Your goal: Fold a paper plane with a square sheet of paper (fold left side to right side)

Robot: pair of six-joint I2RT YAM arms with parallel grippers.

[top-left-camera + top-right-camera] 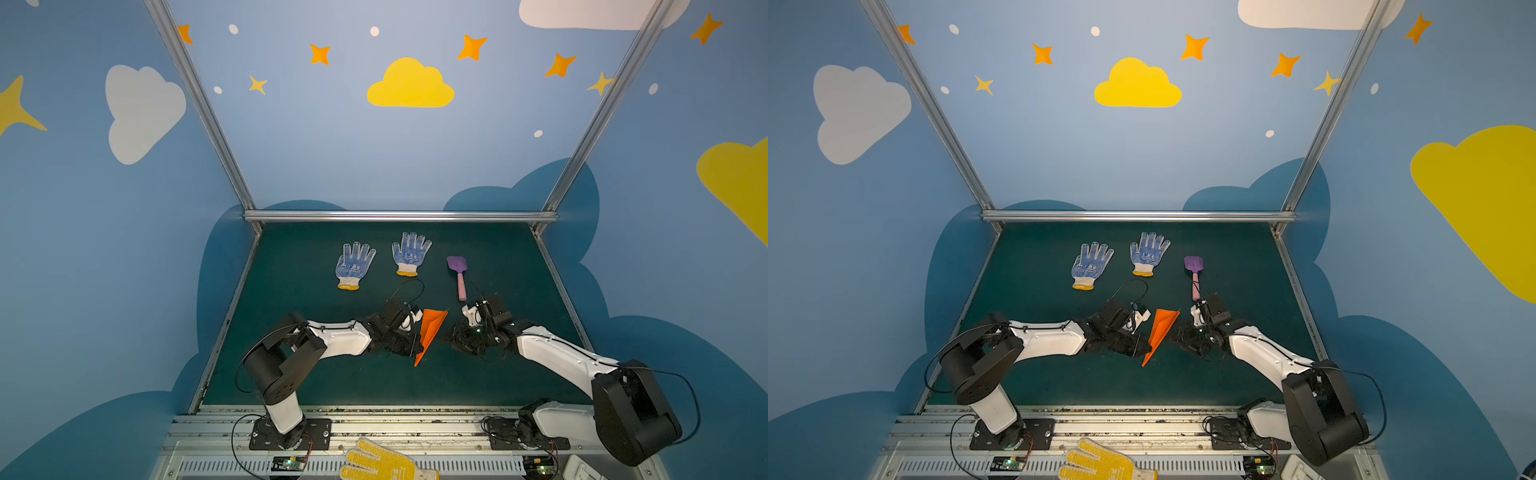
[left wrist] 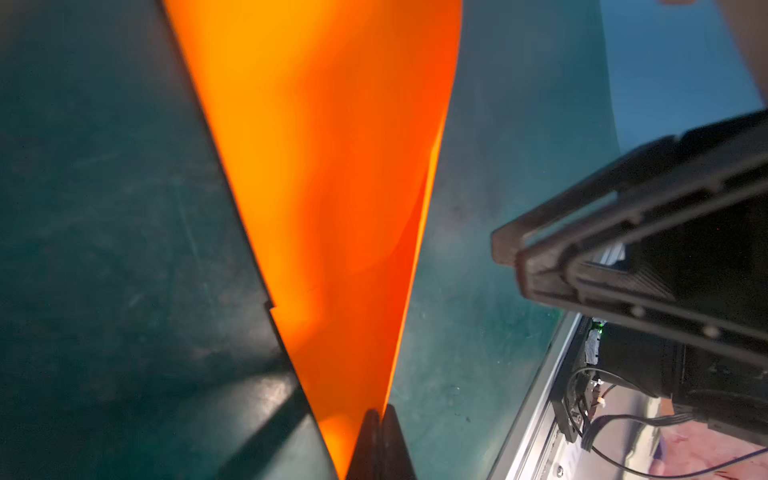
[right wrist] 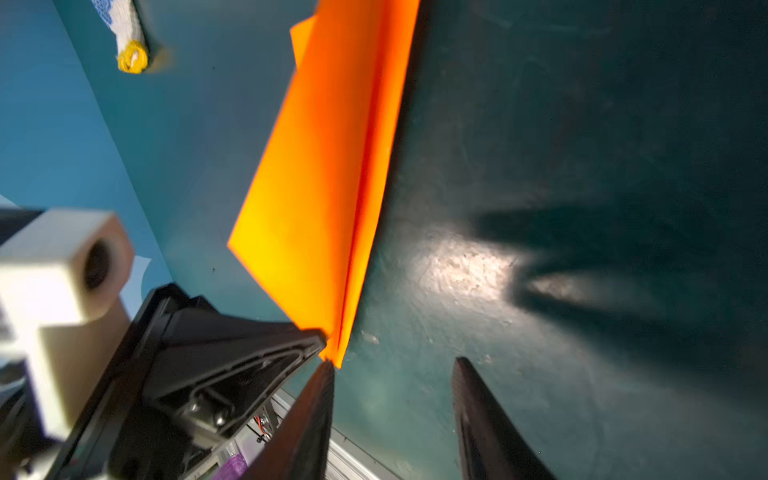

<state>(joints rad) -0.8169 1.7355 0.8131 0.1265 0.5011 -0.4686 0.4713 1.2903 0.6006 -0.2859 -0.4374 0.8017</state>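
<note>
White shell links [image 1: 345,337], black joints [image 1: 278,370], thin black cables [image 1: 415,280] looping outside.

Blue walls [image 1: 332,158] with white and yellow clouds [image 1: 409,85] and orange stars [image 1: 471,47] stand left, right and far; aluminium rails [image 1: 399,216] frame the dark green tabletop [image 1: 332,382].
</note>
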